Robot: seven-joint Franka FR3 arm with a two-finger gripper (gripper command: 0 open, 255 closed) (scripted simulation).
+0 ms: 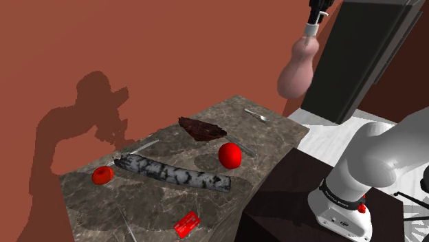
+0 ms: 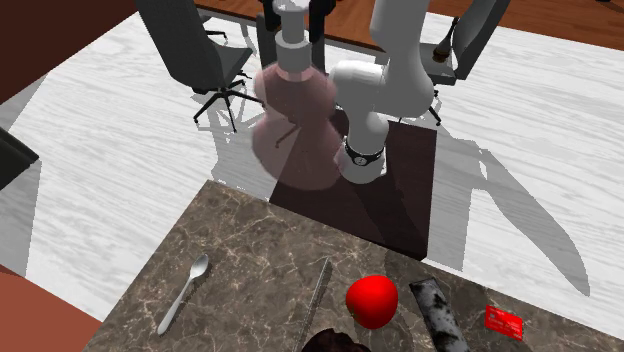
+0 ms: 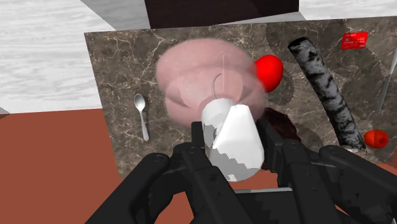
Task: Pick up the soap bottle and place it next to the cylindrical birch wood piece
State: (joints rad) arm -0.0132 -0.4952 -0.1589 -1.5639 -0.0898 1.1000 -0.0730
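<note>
Between the fingers: the soap bottle [image 3: 203,83] is hanging by its white pump top. The black fingers [image 3: 193,156] are pressing in on that top from both sides and gripping it firmly.
Soap bottle: pink, see-through and pear-shaped, it is dangling straight down from the fingers. It is riding high in the air and touching nothing else.
Tabletop: a dark marbled slab [image 3: 121,57] is lying well below the fingertips, with everything else resting on it.
Birch wood piece: the mottled grey-and-black cylinder [image 3: 324,89] is lying flat off to one side of the fingers, well apart from the bottle.
Red ball: it [image 3: 270,71] is sitting between the line of the fingers and the cylinder, closer to the fingers than the cylinder is.
Spoon: it [image 3: 142,116] is lying on the opposite side of the fingers from the cylinder, near the tabletop's edge.
Dark brown lump: it [image 3: 280,121] is lying almost straight beneath the fingers, which are partly hiding it.
Small red fruit: it [image 3: 376,138] is sitting just beside one end of the cylinder, further from the fingers than the ball.
Red card: it [image 3: 354,40] is lying past the cylinder's other end, well away from the fingers.
</note>
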